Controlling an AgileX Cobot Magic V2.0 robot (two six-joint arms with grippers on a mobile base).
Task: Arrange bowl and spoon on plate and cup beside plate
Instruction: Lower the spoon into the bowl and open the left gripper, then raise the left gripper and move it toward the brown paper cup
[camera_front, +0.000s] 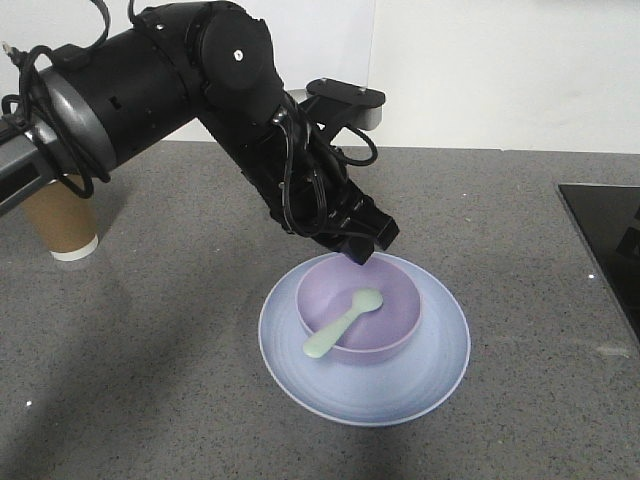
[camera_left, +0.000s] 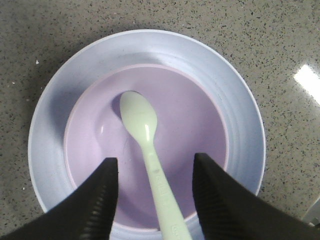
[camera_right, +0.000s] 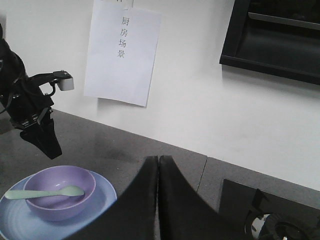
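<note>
Exterior front-facing view is giving you only part of the cup (camera_front: 66, 224): the left arm's black links and cables are crossing in front of it, so you are seeing just its brown wall and white base band at the far left of the grey speckled counter (camera_front: 500, 220), well apart from the plate (camera_front: 440, 360). The left gripper (camera_front: 362, 247) is hovering over the far rim of the bowl (camera_front: 395, 300); from this side its fingers are reading as 1 dark mass. Left wrist view is settling it for you: the 2 ribbed fingers (camera_left: 102, 200) are standing spread, with nothing between them but the spoon (camera_left: 142, 127) handle lying below, untouched. The handle's end is running out of the bottom edge of that frame.

You are finding the bowl sitting on the plate, slightly toward the far side, and the spoon resting in the bowl, head down inside, handle leaning over the near-left rim.

Right wrist view is showing the right gripper (camera_right: 158, 167) with its 2 fingers pressed together, holding nothing, raised well to the side of the plate. Behind it a paper sheet (camera_right: 122, 55) with printed characters is hanging on the white wall, a dark framed panel (camera_right: 275, 40) is cut off at the upper right, and a black stove top (camera_right: 265, 215) is partly cropped at the lower right.
</note>
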